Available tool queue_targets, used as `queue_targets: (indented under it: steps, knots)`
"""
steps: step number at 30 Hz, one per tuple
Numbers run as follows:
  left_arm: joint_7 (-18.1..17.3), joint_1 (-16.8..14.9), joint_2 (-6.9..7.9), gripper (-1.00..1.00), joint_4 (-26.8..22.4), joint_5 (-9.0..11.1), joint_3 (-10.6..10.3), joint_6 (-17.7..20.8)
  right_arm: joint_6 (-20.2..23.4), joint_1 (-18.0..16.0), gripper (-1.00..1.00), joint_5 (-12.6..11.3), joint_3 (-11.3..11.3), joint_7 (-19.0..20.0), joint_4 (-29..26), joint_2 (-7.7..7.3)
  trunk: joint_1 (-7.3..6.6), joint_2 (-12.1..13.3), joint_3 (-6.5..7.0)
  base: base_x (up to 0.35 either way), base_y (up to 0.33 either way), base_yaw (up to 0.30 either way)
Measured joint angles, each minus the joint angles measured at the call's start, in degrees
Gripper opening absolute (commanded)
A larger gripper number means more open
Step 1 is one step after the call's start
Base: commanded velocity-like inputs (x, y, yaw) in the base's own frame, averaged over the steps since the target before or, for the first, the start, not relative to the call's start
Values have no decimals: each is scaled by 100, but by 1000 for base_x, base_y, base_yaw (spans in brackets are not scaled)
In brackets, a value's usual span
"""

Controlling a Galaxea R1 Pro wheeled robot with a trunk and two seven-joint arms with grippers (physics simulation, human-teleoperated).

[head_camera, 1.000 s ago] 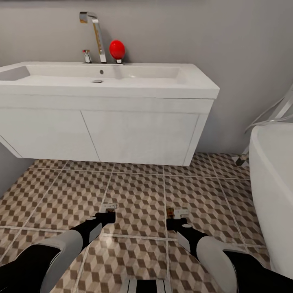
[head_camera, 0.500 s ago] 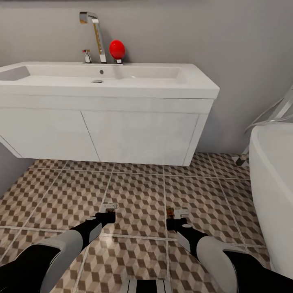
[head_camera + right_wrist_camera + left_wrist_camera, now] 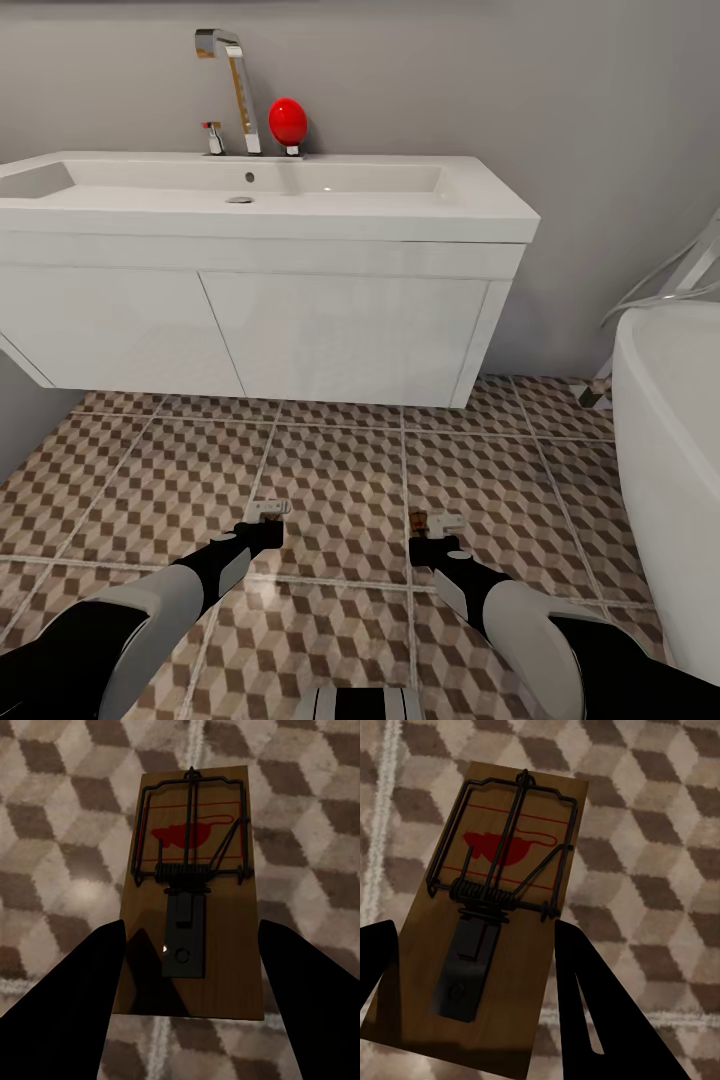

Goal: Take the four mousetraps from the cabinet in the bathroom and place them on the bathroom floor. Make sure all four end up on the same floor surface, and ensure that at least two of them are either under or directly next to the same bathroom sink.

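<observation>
Placing step: left gripper pinches a mousetrap between its fingers, low over the bathroom floor; right gripper likewise clamps another trap; both in front of the bathroom sink. Next, prob.: lower, spread fingers, set flat nr vanity.

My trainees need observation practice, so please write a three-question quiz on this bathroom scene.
1. True or false: the round red object stands on the white rectangular sink, beside the tall chrome faucet.
2. What is between the fingers of the left hand? A. a flat brown wooden mousetrap B. a sponge C. nothing
3. Fill in: the white bathtub stands on the robot's ___ side.
Key: 1 true; 2 A; 3 right.
</observation>
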Motion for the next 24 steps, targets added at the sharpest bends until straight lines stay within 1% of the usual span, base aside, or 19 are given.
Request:
queue_targets:
  steps: [24]
  knots:
    - [1, 0, -9, -100, 0, 6, -1, 9, 0, 0, -100, 0, -4, 1, 0, -1, 0, 0, 0, 0, 0, 0]
